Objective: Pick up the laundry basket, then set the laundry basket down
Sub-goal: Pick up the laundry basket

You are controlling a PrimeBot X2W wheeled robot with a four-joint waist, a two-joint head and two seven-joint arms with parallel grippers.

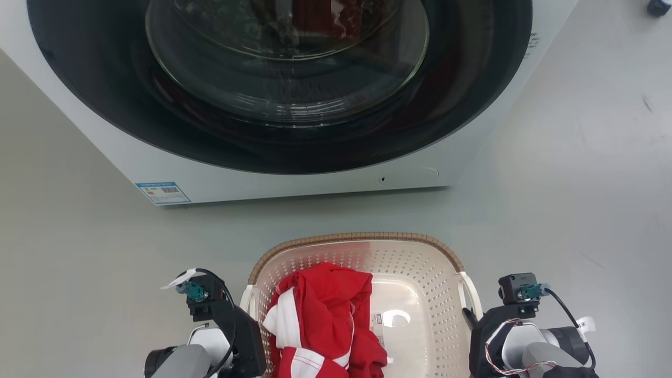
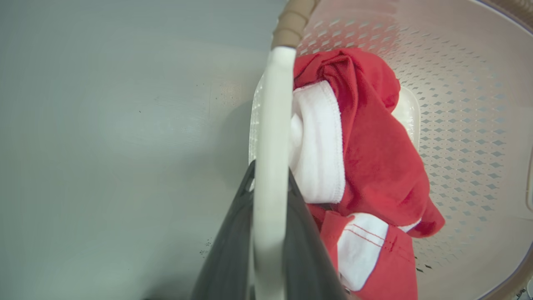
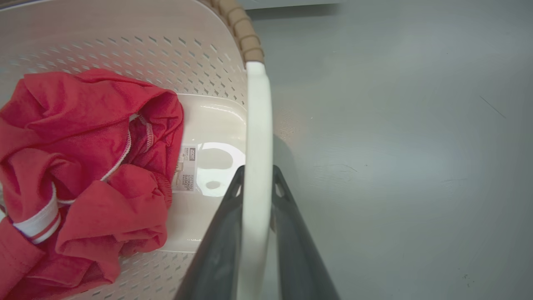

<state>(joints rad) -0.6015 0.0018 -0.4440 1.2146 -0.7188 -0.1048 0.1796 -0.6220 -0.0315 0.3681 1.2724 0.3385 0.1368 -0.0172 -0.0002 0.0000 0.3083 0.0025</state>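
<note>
Laundry basket (image 1: 362,237) is lying low before the washing machine (image 1: 294,184), between the two arms, and is carrying a red-and-white garment (image 1: 320,304). Left claw (image 2: 270,179) is pinching the white left handle (image 2: 271,116) between nearly closed dark fingers, and right claw (image 3: 258,177) is pinching the right handle (image 3: 258,125) in the same way. By judgement, the grasping stage is looking complete on both sides. Whether the base is already leaving the grey floor (image 1: 577,199) cannot be told, so most of the lift and the whole setting-down are probably remaining. The head view is showing the machine and both arms flanking the basket, though the arm bodies are covering the contact at the handles. The wrist views are supplying that contact, each handle running between its claw's fingers. The right wrist view is also showing a small label (image 3: 189,168) on the basket's base, while the left wrist view is showing the garment's white hem lying just beside the left handle.
</note>
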